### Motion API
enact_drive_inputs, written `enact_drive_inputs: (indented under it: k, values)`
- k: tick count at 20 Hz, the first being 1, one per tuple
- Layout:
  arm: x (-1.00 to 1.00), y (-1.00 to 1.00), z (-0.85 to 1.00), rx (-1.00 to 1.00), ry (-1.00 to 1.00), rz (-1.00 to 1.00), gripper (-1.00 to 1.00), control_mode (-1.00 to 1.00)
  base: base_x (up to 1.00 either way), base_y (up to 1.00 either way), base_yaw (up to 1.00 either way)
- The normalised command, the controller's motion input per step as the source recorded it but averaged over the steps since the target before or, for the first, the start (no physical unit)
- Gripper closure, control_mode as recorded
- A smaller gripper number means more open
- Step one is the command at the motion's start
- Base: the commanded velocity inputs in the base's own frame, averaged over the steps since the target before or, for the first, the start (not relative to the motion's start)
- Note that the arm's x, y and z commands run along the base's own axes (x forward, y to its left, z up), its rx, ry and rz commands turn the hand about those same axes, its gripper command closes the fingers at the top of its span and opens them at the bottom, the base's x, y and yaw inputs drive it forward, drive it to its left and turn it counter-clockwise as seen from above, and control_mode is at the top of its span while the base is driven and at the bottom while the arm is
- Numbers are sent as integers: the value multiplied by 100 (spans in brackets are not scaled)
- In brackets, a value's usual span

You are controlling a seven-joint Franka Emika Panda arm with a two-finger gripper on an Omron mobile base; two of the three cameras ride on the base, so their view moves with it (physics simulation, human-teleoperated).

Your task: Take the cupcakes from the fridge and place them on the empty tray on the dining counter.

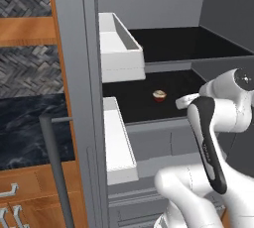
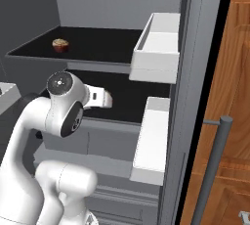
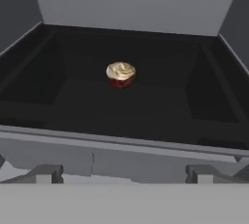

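Open fridge (image 1: pixel 89 123), black shelves inside, wooden cabinets and dark marbled surface (image 1: pixel 30 128) at 9 o'clock. One cupcake (image 3: pixel 120 74) on lower shelf, at 12 o'clock from gripper (image 3: pixel 124 174), jaws wide, holding nothing. Another cupcake (image 2: pixel 60 45) on upper shelf in right base view.

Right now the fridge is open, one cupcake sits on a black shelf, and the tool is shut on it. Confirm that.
Wrong on the grip. In the hand view the tool is open and short of the cupcake, which sits untouched on the black shelf of the open fridge.
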Motion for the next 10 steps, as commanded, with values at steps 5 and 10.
enact_drive_inputs:
  k: [5, 10]
  values:
    - [35, 0, 0, 0, 2, -1, -100, -100, 0, 0, 0]
    - [48, 0, -1, 2, 10, 0, -100, -100, 0, 0, 0]
